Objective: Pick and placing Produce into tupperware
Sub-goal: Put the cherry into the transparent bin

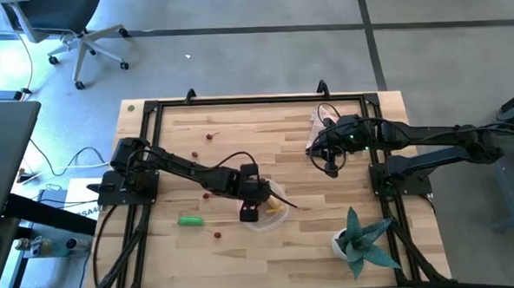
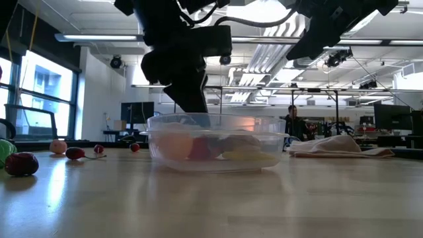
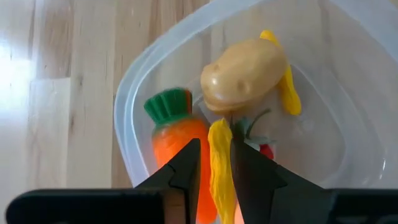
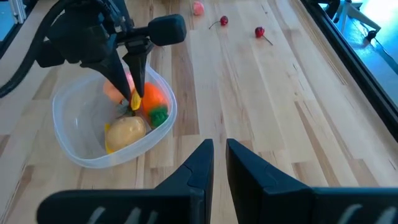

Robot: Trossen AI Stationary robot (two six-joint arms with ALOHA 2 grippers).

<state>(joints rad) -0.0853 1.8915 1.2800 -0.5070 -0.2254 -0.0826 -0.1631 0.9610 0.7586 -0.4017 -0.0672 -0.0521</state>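
The clear tupperware [image 1: 276, 219] stands near the table's middle front. It holds an orange carrot [image 3: 177, 137], a tan ball [image 3: 245, 74], a yellow stick [image 3: 288, 93] and a red berry [image 3: 266, 151]. My left gripper [image 3: 216, 163] reaches down into it, shut on another yellow stick [image 3: 219, 155]. A green pod [image 1: 190, 221] and red berries [image 1: 210, 136] lie on the wood, and a pink ball [image 4: 198, 7] lies farther off. My right gripper [image 4: 216, 155] hangs shut and empty above the table's far right, beside the pink cloth [image 1: 319, 122]. My left gripper has the yellow stick's two sides [image 3: 217, 177] between its two fingers. The fingers come slanting down from above, and the stick lies along them. Its free end [image 3: 219, 127] sticks out past the fingertips, inside the tupperware next to the carrot and the tan ball.
A teal spiky plant in a white pot [image 1: 358, 240] stands at the near right corner. A black frame [image 1: 238, 101] runs around the table. Bare wood lies right of the tupperware and across the table's middle.
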